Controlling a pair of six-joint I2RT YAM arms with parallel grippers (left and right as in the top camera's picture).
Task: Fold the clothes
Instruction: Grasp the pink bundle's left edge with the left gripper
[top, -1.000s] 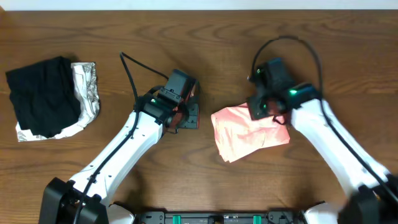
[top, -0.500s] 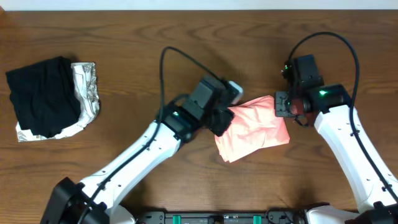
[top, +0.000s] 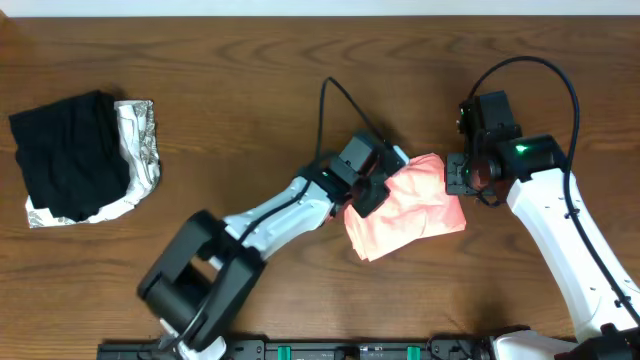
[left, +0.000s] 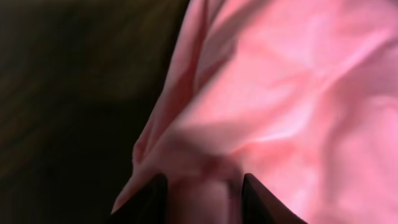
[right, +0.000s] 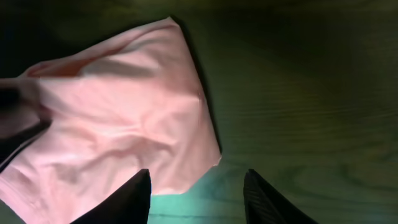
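The clothes (top: 418, 215), a salmon-pink T-shirt, lie crumpled and partly folded on the wooden table right of centre. My left gripper (top: 383, 186) is at the shirt's upper left edge. In the left wrist view its jaws (left: 205, 199) stand partly open over a raised fold of the pink fabric (left: 292, 93). My right gripper (top: 458, 176) hovers at the shirt's upper right edge. In the right wrist view it (right: 199, 196) is open, holding nothing, with the shirt's corner (right: 118, 118) lying on the table just below its left finger. No lettering shows.
A black folded garment (top: 62, 155) lies at the far left on top of a silvery-white patterned cloth (top: 142, 150). Bare wooden table (top: 250, 90) lies between that pile and the shirt. The left arm's cable (top: 330, 110) loops above the shirt.
My left gripper has travelled right across the table to the shirt's left edge, its jaws partly open over the fabric. My right gripper moved off the shirt to its right edge.
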